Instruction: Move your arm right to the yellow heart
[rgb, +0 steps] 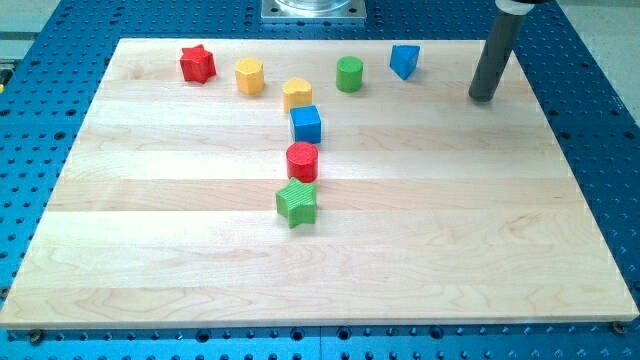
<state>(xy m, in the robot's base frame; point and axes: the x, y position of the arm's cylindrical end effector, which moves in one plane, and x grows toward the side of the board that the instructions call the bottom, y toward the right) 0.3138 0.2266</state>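
The yellow heart (296, 93) lies near the view's top, just left of centre. My tip (483, 98) rests on the board at the view's upper right, far to the right of the heart. Between them sit the green cylinder (349, 74) and the blue block (404, 61), both a little higher in the view. The blue cube (306, 124) touches the heart's lower right side.
A red star (197, 63) and a yellow hexagonal block (249, 76) lie at the upper left. A red cylinder (302, 161) and a green star (297, 203) stand in a column below the blue cube. The wooden board (150, 250) sits on a blue perforated table.
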